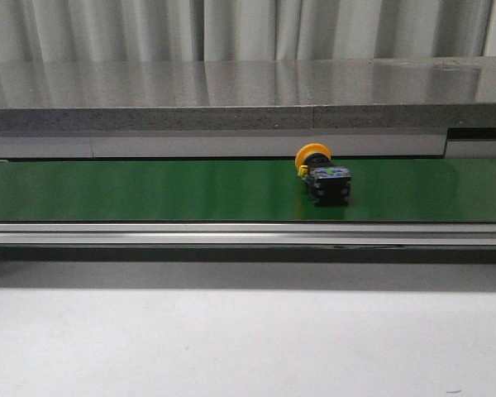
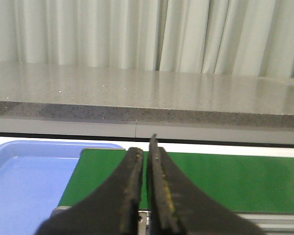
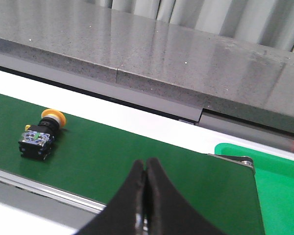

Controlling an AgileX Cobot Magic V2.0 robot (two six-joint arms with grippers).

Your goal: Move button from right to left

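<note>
The button (image 1: 321,174) lies on the green belt (image 1: 149,190), seemingly on its side; both arms' fingers (image 2: 146,161) (image 3: 145,169) are closed, empty.

Push-button (image 1: 323,174): round yellow-orange mushroom cap, black blocky body, tiny blue/green marks on the body's face; small yellow tab at the junction of cap and body; lying on its side on the green belt, cap toward the far edge, body toward the near edge; front view puts it right of centre, about mid-height in the frame; nothing touching it, free on the belt; right wrist view shows the same button (image 3: 39,135) at left, mid-height, cap pointing up-right in frame, body face with blue/green marks turned upward; not visible in the left wrist view
</note>
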